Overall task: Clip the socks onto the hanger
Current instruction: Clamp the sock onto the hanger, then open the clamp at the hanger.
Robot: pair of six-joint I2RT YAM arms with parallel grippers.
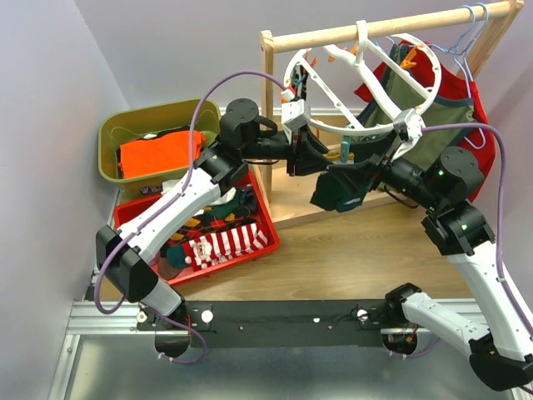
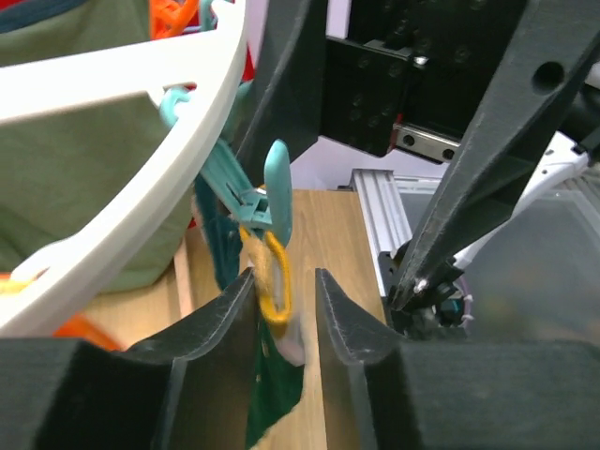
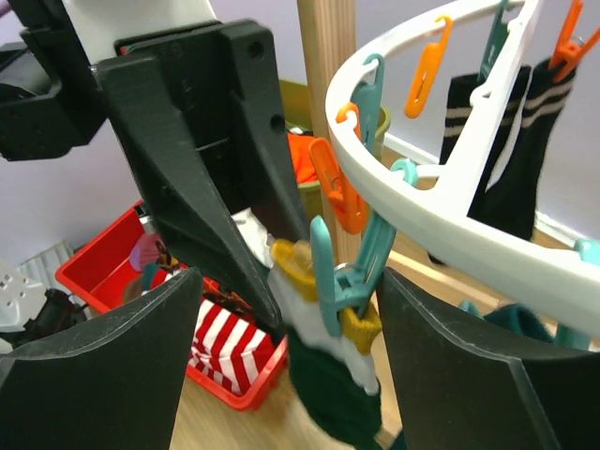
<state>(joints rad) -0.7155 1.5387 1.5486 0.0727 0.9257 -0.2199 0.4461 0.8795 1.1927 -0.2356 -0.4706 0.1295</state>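
Green sock [image 3: 328,380] seems caught in a teal clip [image 3: 361,272] on the hanger [image 3: 450,202], left claw [image 2: 283,278] narrowly and right claw [image 3: 291,286] widely spread around it, so next probably calls for backing off without snagging it.

We see:
- hanger [image 1: 333,123]: white ring with spokes, hook over rail [image 1: 391,29], tilted; orange and teal clips dangle from rim.
- green sock [image 3: 328,380]: yellow cuff in teal clip [image 3: 361,272], hanging.
- black socks [image 3: 506,150]: striped cuffs, clipped at far rim.
- striped sock [image 1: 225,243]: red-white, lying in bin [image 1: 268,227].
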